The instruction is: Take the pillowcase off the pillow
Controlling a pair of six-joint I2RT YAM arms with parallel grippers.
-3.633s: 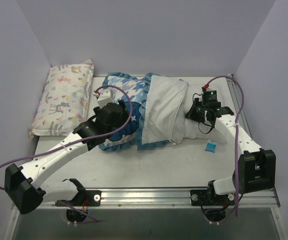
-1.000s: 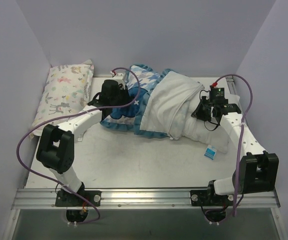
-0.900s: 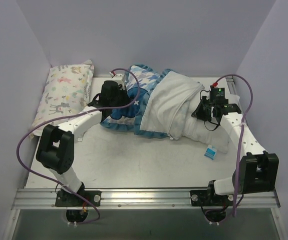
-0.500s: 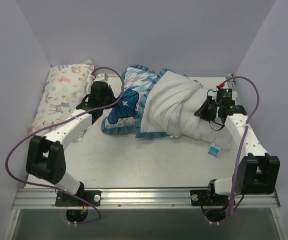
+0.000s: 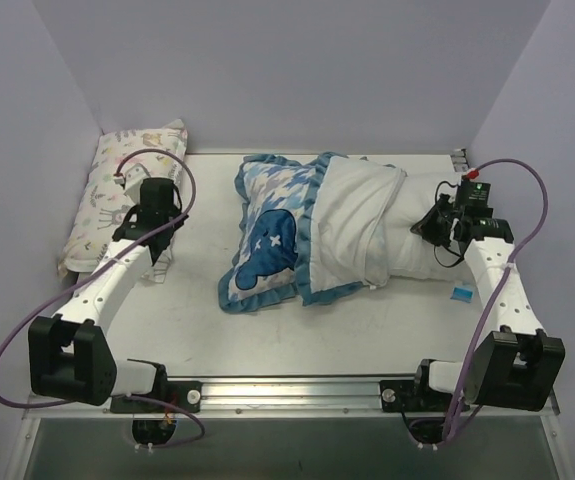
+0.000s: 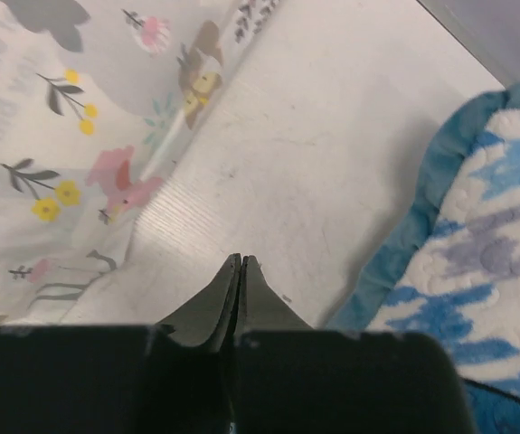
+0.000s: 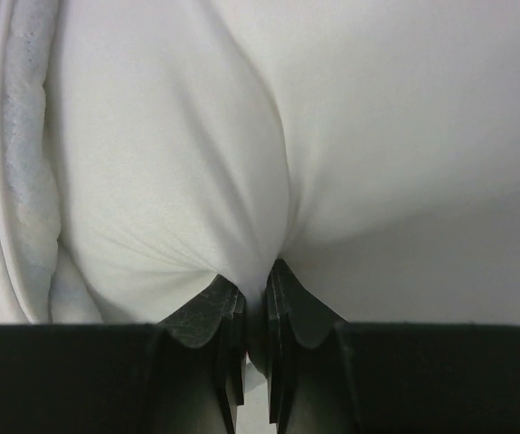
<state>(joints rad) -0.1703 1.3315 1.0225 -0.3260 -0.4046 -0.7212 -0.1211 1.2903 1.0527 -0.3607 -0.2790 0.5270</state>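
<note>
White fabric of the pillow (image 7: 377, 136) is pinched by the right gripper (image 7: 258, 276), which has pulled it rightward. The left gripper (image 6: 240, 262) dropped the pillowcase (image 5: 272, 240) a sec ago & swung toward the print pillow (image 5: 117, 190), jaws pressed together on nothing. Case is still half on (mid-table), so it needs a re-grip. Wrist cams show the jaws; the top view shows the overlap.

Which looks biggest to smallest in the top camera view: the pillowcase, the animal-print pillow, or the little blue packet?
1. pillowcase
2. animal-print pillow
3. blue packet, by far the smallest
</note>
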